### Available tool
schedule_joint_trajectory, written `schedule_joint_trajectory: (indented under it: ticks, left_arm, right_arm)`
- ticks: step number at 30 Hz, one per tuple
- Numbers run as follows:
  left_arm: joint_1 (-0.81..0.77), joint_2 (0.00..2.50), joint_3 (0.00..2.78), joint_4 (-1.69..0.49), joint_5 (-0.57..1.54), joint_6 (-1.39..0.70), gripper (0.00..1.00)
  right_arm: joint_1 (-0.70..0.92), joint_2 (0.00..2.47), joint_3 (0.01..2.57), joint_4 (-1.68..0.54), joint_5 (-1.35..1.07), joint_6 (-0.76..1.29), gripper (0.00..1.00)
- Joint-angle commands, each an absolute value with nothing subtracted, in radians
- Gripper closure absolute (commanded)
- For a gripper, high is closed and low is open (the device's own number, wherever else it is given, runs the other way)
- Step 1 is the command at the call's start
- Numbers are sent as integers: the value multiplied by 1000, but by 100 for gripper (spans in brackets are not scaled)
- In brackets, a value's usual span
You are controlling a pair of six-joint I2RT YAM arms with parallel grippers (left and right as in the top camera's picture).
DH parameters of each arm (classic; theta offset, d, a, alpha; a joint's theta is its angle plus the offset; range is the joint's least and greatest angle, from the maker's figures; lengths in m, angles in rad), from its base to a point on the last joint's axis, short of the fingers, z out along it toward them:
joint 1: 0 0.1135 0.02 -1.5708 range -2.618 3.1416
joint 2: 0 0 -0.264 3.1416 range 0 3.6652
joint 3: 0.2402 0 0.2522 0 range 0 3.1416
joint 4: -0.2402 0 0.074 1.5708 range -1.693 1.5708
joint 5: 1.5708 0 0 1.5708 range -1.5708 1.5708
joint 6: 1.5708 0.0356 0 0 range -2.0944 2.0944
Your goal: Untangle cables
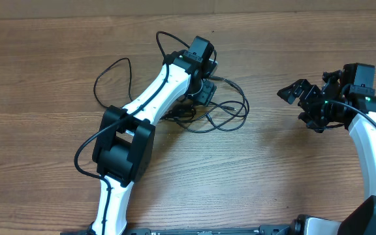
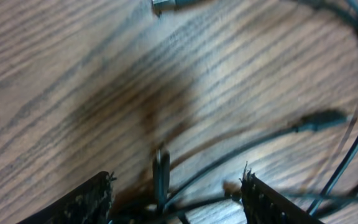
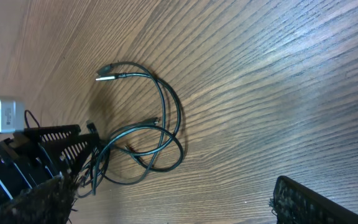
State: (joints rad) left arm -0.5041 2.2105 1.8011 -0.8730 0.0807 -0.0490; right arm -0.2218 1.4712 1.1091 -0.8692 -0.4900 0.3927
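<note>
My left tool [image 2: 178,177] hangs low over the cables [image 1: 226,111] with its fingers [image 2: 92,202] set wide. A few strands cross the gap between them, and neither pad presses on any of them. A short dark plug [image 2: 160,173] lies in that gap, pointing to 12 o'clock in my left wrist view. At 3 o'clock from it a longer plug [image 2: 322,118] ends a cord that curves back toward the gap.

The cables are thin, black and glossy, much thinner than my arms. They lie on the wood-grain counter [image 1: 273,183] near its middle. From overhead they start under the left tool and spread toward 3 and 4 o'clock in a few loose loops that overlap and cross each other. The knot is densest right at the tool. From my right wrist the loops look like two or three rings laid one over another. One free end arcs away to 11 o'clock and finishes in a silver plug [image 3: 104,76] that catches the light.

My right tool [image 1: 299,93] sits well apart from the tangle, at 3 o'clock from it overhead. Its jaws are spread fully and hold nothing, and it touches no cord.
</note>
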Motion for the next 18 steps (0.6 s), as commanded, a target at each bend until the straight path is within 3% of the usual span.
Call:
schedule_joint_trajectory:
  ticks: [1,8,14,18]
  left_arm:
    - [-498,2213,1808,-847,98,-161,32]
    - [-481,2218,1832,-855,96,-239,29]
    - [-501,2255,1797,-859,97,-240,36]
    - [-505,2279,1795,-849,98,-240,47]
  right_arm:
    - [-218,1455,1106,-870,-486,395,0]
    - [-218,1455,1106,-870,-487,395,0]
    - [-218,1455,1106,-870,-487,395,0]
    - [-218,1455,1106,-873,-487,396,0]
